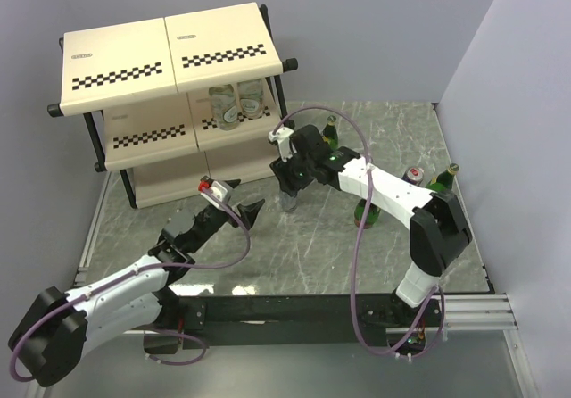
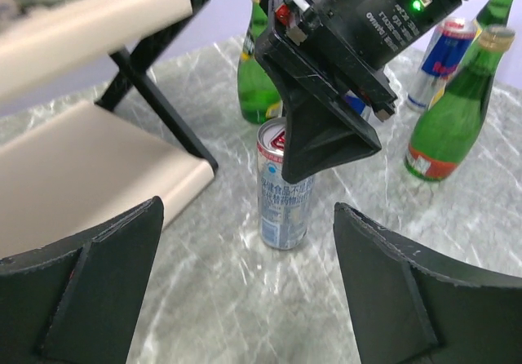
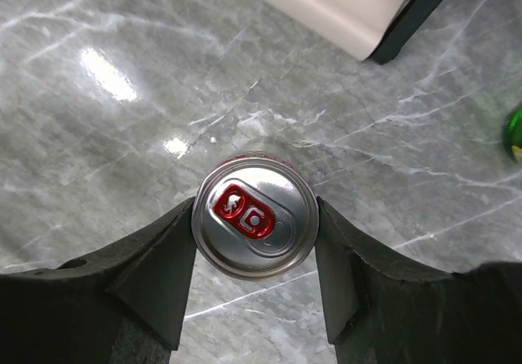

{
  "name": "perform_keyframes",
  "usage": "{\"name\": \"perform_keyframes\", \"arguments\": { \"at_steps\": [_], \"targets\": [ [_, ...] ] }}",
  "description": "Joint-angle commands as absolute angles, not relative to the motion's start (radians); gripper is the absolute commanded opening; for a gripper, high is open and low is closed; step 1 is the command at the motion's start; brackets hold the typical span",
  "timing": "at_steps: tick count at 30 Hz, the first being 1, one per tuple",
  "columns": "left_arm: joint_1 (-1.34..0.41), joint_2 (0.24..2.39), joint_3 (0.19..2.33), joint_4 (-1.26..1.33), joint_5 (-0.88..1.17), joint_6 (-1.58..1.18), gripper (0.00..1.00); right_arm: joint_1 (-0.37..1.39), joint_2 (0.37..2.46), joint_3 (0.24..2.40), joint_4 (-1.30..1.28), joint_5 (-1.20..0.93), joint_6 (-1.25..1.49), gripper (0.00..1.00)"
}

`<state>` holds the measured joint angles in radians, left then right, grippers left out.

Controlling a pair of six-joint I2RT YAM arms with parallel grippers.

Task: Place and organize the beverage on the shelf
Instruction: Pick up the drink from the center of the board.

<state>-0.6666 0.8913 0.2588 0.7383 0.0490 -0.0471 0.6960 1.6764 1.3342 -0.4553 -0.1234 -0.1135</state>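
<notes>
Can (image 3: pixel 254 229) sits pinched in right pincer (image 3: pixel 254 217), plain from its wrist view; left pincer (image 2: pixel 247 209) spread.

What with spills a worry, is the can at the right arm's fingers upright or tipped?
Upright. The can is held base down in the right pincer; the right wrist view looks straight down on its lid.

Robot test lab, marbled surface (image 1: pixel 303 260) enclosed by plain pale walls (image 1: pixel 375 32), robot arms (image 1: pixel 393 194) bolted onto a black rail (image 1: pixel 285 309)
</notes>
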Motion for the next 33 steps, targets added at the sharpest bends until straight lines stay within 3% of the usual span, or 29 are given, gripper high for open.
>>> {"name": "perform_keyframes", "arguments": {
  "at_steps": [1, 6, 16, 24, 33],
  "targets": [
    [-0.67, 0.867, 0.239, 0.729, 0.034, -0.086, 0.91, 0.707, 1.681, 1.368, -0.383, -0.121, -0.132, 0.04],
    [-0.67, 0.876, 0.232, 0.744, 0.06, -0.092, 0.91, 0.71, 1.68, 1.367, -0.382, -0.135, -0.138, 0.03],
    [-0.67, 1.112, 0.299, 0.854, 0.187, -0.045, 0.91, 0.733, 1.551, 1.44, -0.501, -0.346, -0.211, 0.0],
    [-0.67, 1.196, 0.35, 0.874, 0.206, -0.021, 0.9, 0.75, 1.539, 1.466, -0.532, -0.367, -0.21, 0.0],
    [-0.67, 1.282, 0.321, 1.071, 0.149, -0.04, 0.87, 0.749, 1.568, 1.508, -0.528, -0.368, -0.129, 0.0]
  ]
}}
